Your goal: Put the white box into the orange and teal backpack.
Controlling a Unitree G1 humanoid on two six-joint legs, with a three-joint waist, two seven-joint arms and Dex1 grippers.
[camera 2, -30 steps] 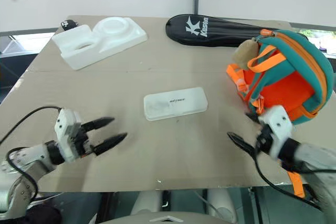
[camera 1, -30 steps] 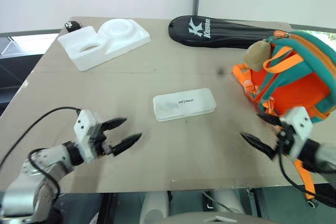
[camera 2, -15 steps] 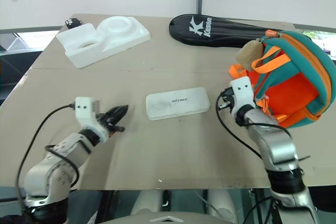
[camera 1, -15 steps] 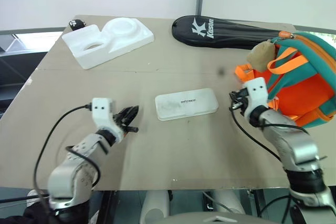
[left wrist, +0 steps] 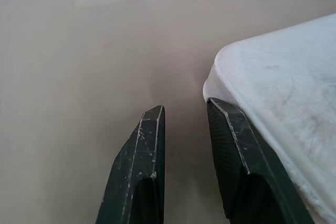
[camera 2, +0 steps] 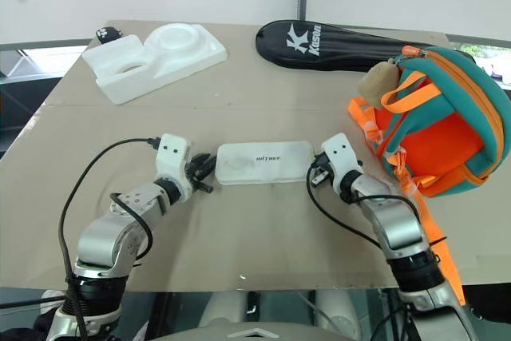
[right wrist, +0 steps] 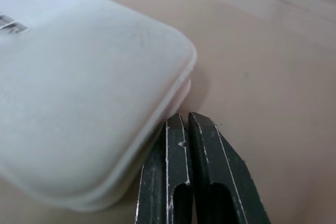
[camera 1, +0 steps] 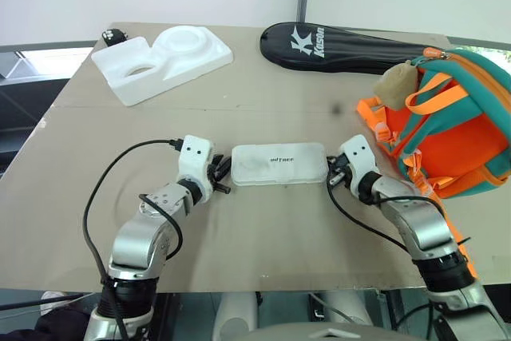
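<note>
The white box (camera 1: 279,164) lies flat on the brown table (camera 1: 263,237), lettering up. My left gripper (camera 1: 223,175) is at the box's left end, its fingers a narrow gap apart with nothing between them; in the left wrist view one finger (left wrist: 231,140) touches the box's (left wrist: 283,77) rounded corner. At the box's right end my right gripper (camera 1: 330,175) is shut and empty, and in the right wrist view its tips (right wrist: 186,115) rest against the box's (right wrist: 79,77) edge. The orange and teal backpack (camera 1: 455,125) stands on the table's right side, a little right of the right gripper.
A white styrofoam block (camera 1: 162,61) sits at the back left and a long black racket bag (camera 1: 343,44) along the back edge. A beige plush charm (camera 1: 395,81) hangs on the backpack. Orange straps (camera 1: 383,129) trail toward my right arm.
Both arms have come forward and inward from the table's front to the two ends of the box. Both grippers have closed from wide open.
</note>
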